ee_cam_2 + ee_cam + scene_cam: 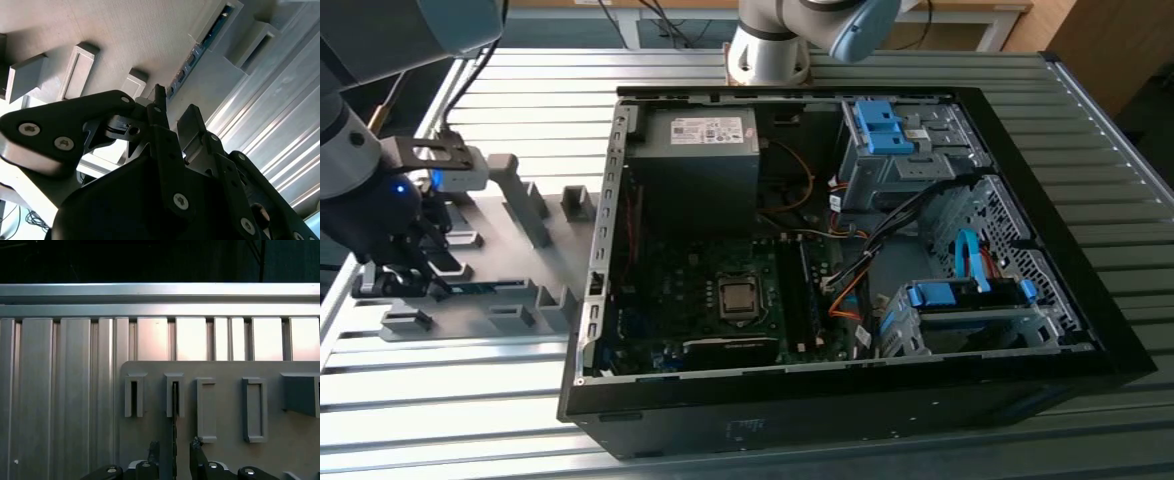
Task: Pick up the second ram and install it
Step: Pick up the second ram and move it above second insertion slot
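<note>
arm bent low over grey holder (494, 260) | gripper (174, 442) aimed down; jaws apart astride the second ram (175, 427)

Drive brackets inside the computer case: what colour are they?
The drive brackets are blue, clearest in the exterior view.

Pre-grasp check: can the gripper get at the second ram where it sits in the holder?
Probably yes. The gripper is open, one finger each side of the second ram, which stands on edge in the grey holder. Nothing visible sits between fingers and board.
</note>
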Available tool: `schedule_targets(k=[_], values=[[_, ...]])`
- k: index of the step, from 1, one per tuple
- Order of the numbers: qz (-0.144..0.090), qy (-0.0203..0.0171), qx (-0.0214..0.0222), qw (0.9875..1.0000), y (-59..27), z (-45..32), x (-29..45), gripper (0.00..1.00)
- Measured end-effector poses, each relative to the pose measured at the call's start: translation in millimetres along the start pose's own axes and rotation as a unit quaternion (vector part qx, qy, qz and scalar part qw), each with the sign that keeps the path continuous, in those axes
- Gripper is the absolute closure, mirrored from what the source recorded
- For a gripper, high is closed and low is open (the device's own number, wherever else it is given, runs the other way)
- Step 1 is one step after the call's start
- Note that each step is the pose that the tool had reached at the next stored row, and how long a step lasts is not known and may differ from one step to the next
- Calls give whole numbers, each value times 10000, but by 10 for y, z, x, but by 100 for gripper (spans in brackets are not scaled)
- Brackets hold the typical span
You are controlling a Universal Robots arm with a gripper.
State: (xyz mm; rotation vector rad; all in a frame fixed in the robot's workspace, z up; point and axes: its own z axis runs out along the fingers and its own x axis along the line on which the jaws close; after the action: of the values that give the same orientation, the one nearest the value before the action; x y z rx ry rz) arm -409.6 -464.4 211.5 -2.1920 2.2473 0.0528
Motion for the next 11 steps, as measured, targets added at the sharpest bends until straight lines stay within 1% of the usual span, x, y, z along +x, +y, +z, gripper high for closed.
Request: schedule_targets(k=[11], values=[[0, 12, 1, 10000, -1, 78, 2, 63]])
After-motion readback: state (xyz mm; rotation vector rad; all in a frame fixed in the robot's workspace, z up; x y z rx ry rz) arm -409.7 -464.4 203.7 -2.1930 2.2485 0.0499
